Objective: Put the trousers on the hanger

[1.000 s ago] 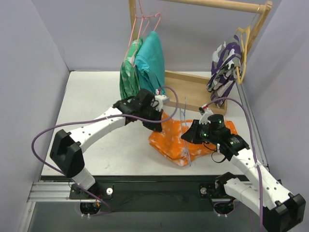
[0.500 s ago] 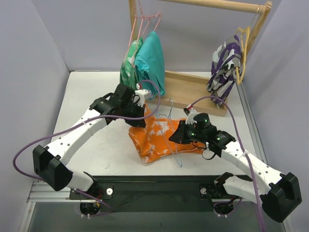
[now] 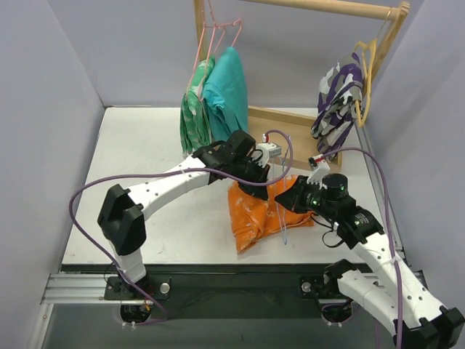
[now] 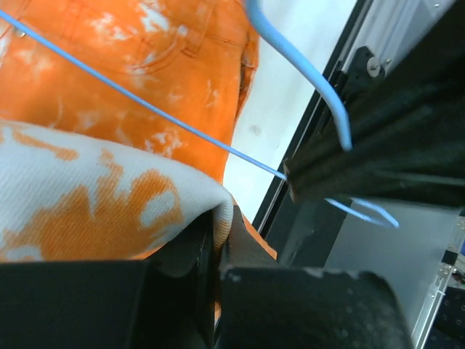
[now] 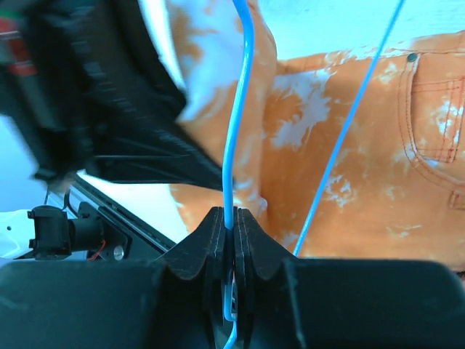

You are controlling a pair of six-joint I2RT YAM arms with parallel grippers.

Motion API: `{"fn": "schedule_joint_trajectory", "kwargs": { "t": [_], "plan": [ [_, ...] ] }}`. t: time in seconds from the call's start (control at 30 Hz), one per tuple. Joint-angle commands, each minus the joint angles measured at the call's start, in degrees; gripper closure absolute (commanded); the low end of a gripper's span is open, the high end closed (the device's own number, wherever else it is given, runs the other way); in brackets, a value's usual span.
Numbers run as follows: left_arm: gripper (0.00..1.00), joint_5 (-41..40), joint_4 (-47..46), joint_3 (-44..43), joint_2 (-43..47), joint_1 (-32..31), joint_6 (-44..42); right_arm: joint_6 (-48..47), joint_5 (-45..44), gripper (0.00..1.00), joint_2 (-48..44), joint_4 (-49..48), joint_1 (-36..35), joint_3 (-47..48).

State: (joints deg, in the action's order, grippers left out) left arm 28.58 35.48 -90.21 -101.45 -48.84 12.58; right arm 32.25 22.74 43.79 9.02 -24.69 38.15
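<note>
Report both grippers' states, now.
Left gripper: shut, pinching the trousers.
Right gripper: shut on the hanger.

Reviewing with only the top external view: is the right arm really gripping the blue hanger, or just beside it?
Observer: Gripping. The right wrist view shows the right jaws shut on the hanger wire.
Operator: And the left arm?
Observer: The left wrist view shows the left jaws pinching a fold of the trousers.
Operator: Hanger touching the cloth?
Observer: Unclear. The left wrist view shows its straight wire crossing in front of the orange cloth.
</note>
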Motion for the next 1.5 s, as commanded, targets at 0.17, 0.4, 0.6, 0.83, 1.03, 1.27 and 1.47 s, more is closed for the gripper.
{"fn": "schedule_joint_trajectory", "kwargs": {
  "t": [0.17, 0.4, 0.6, 0.83, 1.03, 1.27, 1.47],
  "plan": [
    [1.0, 13.2, -13.2, -4.8, -8.8, -2.0, 3.9, -4.0, 5.8, 1.0, -4.9, 2.3, 6.6, -1.3],
    [1.0, 13.3, -16.1, -0.8, -10.9, -2.0, 4.0, -6.1, 16.1, 1.0, -1.7, 2.1, 10.4, -3.6],
    [0.57, 9.7, -18.7, 4.3, -9.2, -1.4, 5.8, -6.9, 19.8, 1.0, 2.6, 0.3, 10.5, -3.6],
    [0.27, 7.5, -20.4, 8.1, -7.7, -0.7, 7.3, -7.9, 21.6, 1.0, 5.7, 0.5, 10.4, -2.8],
    [0.15, 5.7, -25.6, 14.1, 0.5, 2.0, 12.1, -7.9, 20.6, 1.0, 5.2, 3.2, 10.0, -4.0],
    [0.14, 3.0, -37.0, 21.3, 9.0, 3.3, 21.7, -6.5, 18.4, 1.0, 1.4, 4.8, 7.6, -7.0],
    [0.12, 4.1, -46.9, 21.1, 3.7, 2.5, 31.1, -4.4, 14.9, 1.0, 1.1, 2.9, 2.0, -7.7]
  ]
}}
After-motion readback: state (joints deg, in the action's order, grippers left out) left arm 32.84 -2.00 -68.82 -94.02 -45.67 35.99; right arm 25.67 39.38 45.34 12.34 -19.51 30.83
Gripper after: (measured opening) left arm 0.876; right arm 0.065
